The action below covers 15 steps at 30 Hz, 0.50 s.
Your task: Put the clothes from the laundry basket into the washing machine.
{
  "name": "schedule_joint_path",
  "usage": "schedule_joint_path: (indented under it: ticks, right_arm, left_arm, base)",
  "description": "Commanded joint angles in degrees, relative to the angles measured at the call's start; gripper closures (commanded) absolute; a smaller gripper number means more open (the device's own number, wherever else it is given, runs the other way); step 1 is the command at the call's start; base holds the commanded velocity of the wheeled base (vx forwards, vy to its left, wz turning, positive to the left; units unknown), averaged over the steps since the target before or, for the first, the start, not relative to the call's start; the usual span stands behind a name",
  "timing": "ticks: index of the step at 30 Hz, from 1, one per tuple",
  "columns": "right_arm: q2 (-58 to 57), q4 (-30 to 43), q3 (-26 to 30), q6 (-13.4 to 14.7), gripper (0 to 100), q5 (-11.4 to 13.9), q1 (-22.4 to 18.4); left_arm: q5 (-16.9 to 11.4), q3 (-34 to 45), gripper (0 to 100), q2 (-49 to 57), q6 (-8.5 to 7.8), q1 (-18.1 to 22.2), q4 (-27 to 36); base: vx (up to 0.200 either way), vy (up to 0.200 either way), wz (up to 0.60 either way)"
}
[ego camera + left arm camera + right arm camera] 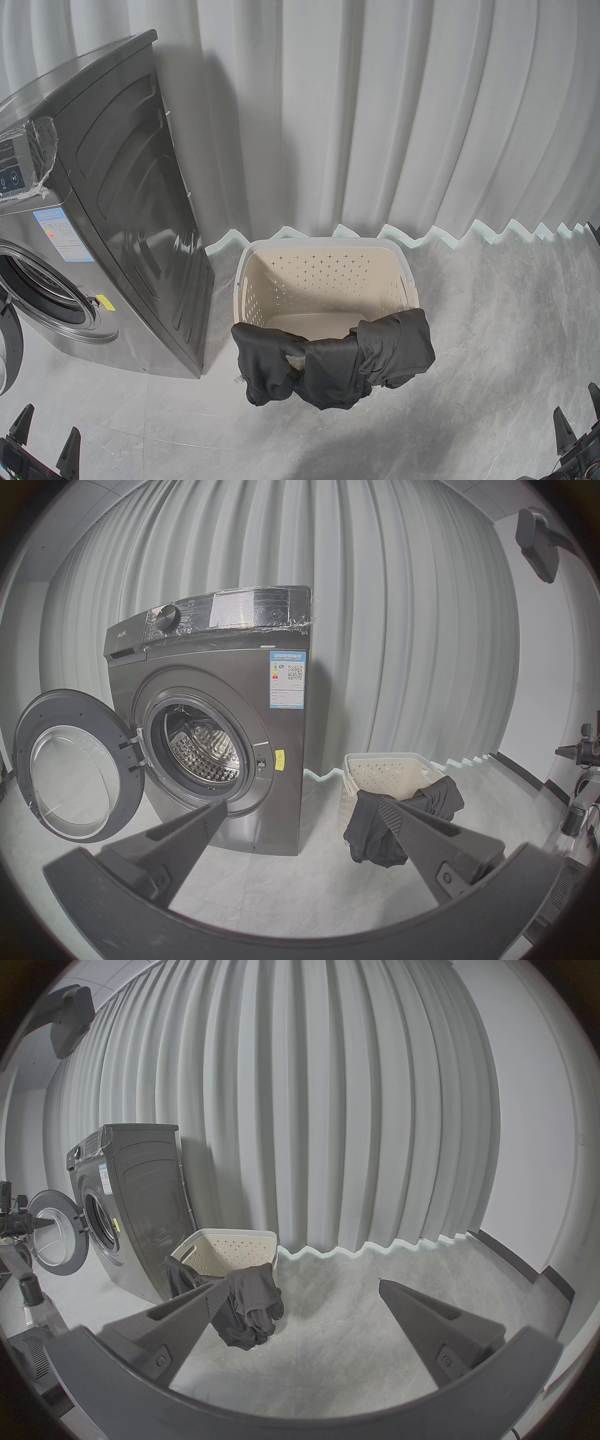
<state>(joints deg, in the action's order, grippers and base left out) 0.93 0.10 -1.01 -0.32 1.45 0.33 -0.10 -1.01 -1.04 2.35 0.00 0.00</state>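
One left gripper (49, 430), jaws released, empty; washing machine (125, 206), door (75, 764) wide open, drum (203, 749) bare; laundry basket (325, 244) on floor, dark garment (331, 362) draped over near rim; right gripper (576, 406), jaws released, empty. Nothing loaded yet, by the look of it.

Dark grey washing machine (125, 206); cream laundry basket (325, 275) with star-shaped perforations; black clothes (331, 362); pale grey marbled floor (500, 350).

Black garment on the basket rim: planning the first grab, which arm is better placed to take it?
Probably left. The black garment hangs roughly midway between the open left gripper and right gripper, but the washing machine, door open, stands on the left side.
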Motion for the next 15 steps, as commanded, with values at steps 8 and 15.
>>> schedule_joint_path:
  ticks: [8,15]
  right_arm:
    - [-0.93,-0.01,1.01,-0.03,0,0.04,0.02]
    - [-0.93,-0.01,1.01,-0.03,0,0.04,0.02]
  left_arm:
    - [0.01,0.92,0,0.95,-0.07,-0.09,0.00]
    - [0.01,0.92,0,0.95,-0.07,-0.09,0.00]
  base:
    - [0.075,0.000,0.00]
    - [0.000,0.000,0.00]
